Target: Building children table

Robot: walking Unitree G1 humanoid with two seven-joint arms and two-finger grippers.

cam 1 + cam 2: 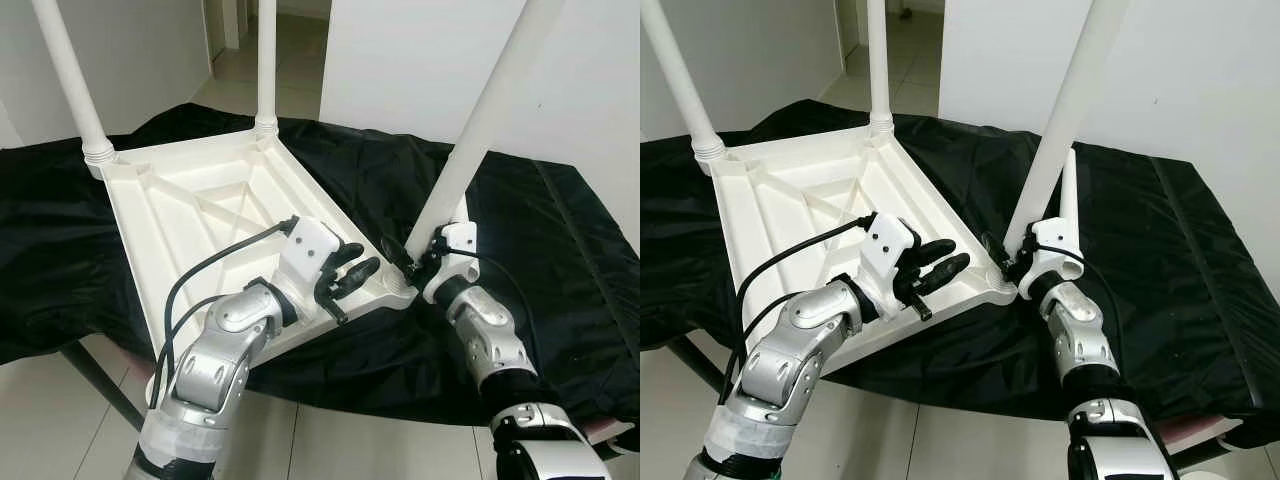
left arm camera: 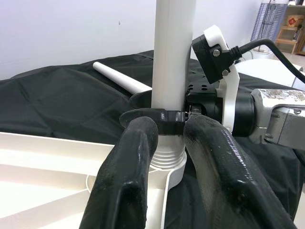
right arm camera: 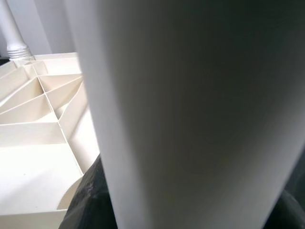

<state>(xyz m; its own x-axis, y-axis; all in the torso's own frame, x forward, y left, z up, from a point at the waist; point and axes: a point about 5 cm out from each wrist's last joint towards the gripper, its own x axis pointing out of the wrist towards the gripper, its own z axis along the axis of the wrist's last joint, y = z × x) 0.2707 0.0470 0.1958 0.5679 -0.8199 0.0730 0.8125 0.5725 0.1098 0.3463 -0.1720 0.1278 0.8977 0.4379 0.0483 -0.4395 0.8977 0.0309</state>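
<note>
Right in front of me, my right claw (image 1: 1020,262) is clamped around a white table leg (image 1: 1058,130) near its bottom, where it joins the upside-down table top (image 1: 790,200). My left claw (image 1: 350,270) hovers near that corner, fingers (image 2: 128,181) apart, above the table top.

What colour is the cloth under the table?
Black. The cloth shows best in the left eye view.

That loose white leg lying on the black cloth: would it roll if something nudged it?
Probably. The spare leg is a smooth, round, tapering tube, so it would likely roll in a curve. The wrinkled black cloth might slow it. It looks like stiff, light plastic.
</note>
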